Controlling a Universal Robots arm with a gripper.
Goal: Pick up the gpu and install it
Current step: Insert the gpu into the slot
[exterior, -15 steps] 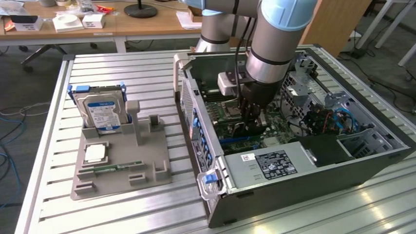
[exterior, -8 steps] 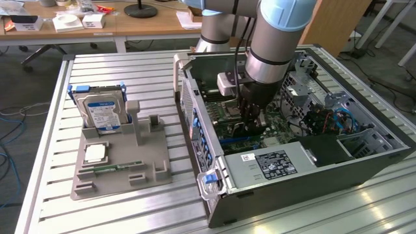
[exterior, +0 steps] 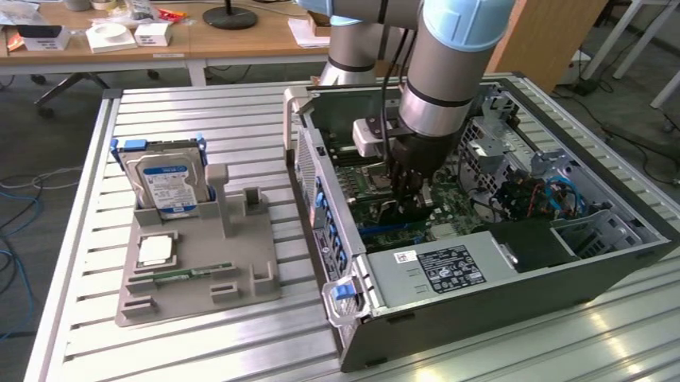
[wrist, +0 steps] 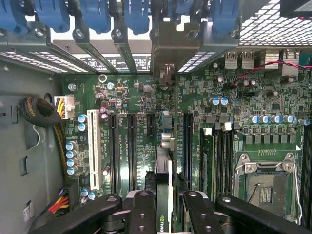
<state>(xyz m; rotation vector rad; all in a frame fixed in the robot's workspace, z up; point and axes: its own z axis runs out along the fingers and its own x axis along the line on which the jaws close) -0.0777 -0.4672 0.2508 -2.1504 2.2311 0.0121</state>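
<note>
Right, on my screens the tool (exterior: 409,185) is down inside the open computer case (exterior: 595,263), which lies toward the exterior view's right edge of the slatted surface (exterior: 191,119). In the wrist view its two dark fingers (wrist: 141,212) are clenched on the gpu (wrist: 164,165), seen edge-on as a thin dark strip running away from the tool across the motherboard (wrist: 122,97). The card's pale bracket (wrist: 168,46) stands at the case's rear wall, among the blue slot clips (wrist: 97,14).

I judge the pick-up done: the card is off the surface and in the case. The install is under way, with the card lined up along one of the long expansion slots, between the black slots (wrist: 131,146) on one side and the memory slots (wrist: 222,156) on the other. Whether its edge is fully pressed home I cannot tell.

Toward the opposite edge of the surface, the grey holder (exterior: 244,270) carries the hard drive (exterior: 165,179) and the memory stick (exterior: 197,274).
</note>
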